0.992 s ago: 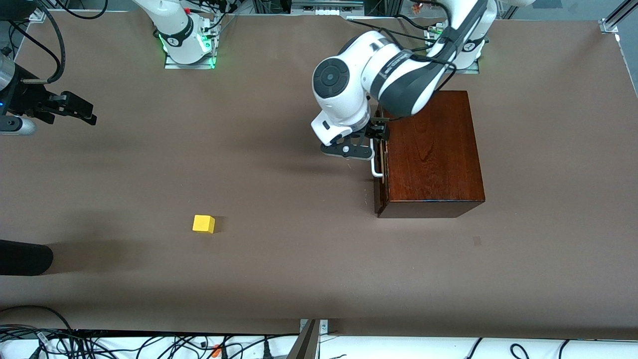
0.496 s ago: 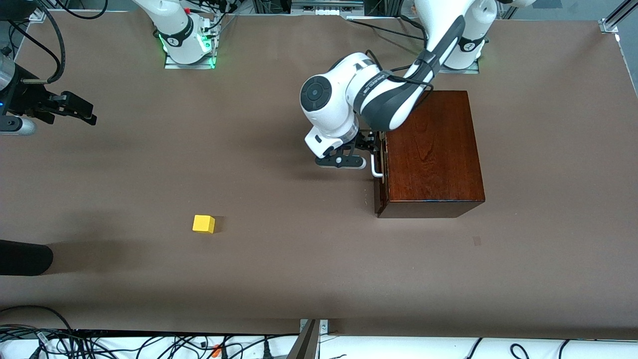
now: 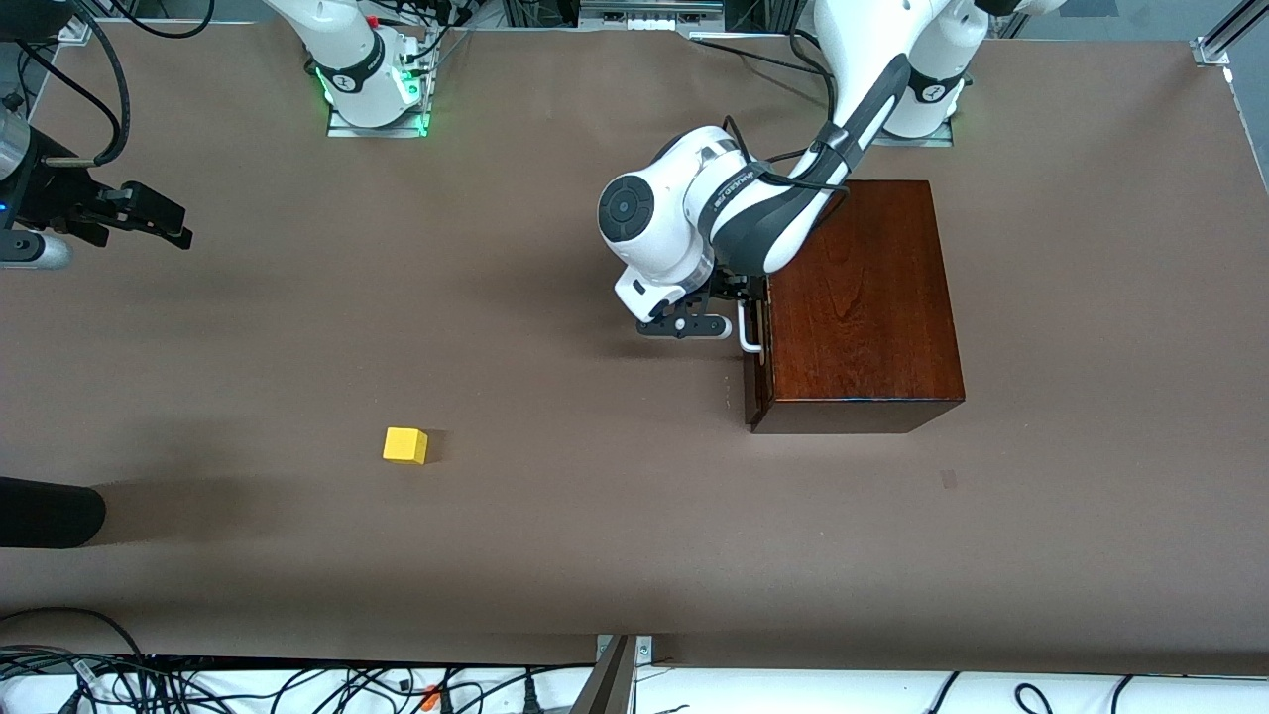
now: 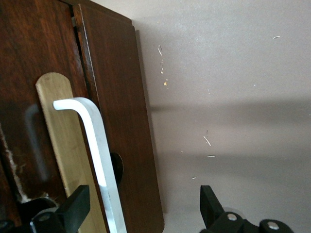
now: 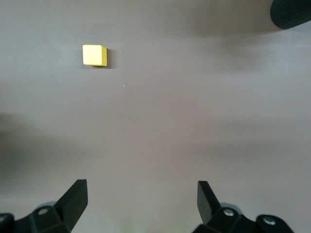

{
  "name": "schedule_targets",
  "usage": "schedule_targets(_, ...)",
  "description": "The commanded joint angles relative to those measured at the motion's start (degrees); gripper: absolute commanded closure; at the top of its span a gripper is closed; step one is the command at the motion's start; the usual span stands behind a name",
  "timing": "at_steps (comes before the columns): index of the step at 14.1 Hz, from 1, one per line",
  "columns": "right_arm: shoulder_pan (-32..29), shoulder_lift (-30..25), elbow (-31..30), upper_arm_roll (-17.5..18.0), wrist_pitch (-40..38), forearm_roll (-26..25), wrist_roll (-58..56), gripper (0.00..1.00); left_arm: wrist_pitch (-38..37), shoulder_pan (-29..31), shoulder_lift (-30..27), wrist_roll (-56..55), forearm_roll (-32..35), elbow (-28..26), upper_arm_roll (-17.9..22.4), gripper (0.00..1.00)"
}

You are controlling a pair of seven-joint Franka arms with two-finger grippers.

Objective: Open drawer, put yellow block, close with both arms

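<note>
The drawer (image 3: 757,369) is shut in the dark mahogany box (image 3: 861,297), its white handle (image 3: 747,332) facing the right arm's end of the table. My left gripper (image 3: 746,300) is low in front of the drawer. In the left wrist view it (image 4: 141,209) stands open, with the handle (image 4: 97,150) between its fingers (image 4: 74,208) and close to one of them. The yellow block (image 3: 405,445) lies on the brown table, nearer the front camera. My right gripper (image 3: 149,218) waits open in the air at its own end of the table, with the block (image 5: 95,55) ahead of it.
A black rounded object (image 3: 48,512) juts in at the table's edge near the right arm's end, also in the right wrist view (image 5: 291,12). Cables (image 3: 198,684) run along the front edge. The arm bases (image 3: 372,89) stand at the back.
My left arm has dropped and drawn its gripper along the drawer front, down to the handle. The right arm and the yellow block have not moved.
</note>
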Motion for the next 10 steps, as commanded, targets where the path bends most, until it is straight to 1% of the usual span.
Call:
schedule_targets(1,-0.91,-0.10,0.16,0.74,-0.01,0.08,-0.89,0.00,0.65,-0.36,-1.06,-1.22,1.53,-2.16,0.26,0.00)
schedule_targets(3,-0.91,-0.01,0.16,0.74,-0.01,0.08,-0.89,0.00,0.82,-0.27,-1.07,-1.31,1.62,-2.79,0.26,0.00)
schedule_targets(6,-0.91,-0.01,0.16,0.74,-0.01,0.08,-0.89,0.00,3.89,-0.27,-0.98,-2.62,1.53,-4.63,0.26,0.00)
schedule_targets(10,-0.91,-0.01,0.16,0.74,-0.01,0.08,-0.89,0.00,6.44,0.00,-0.62,-2.71,1.53,-5.51,0.43,0.00)
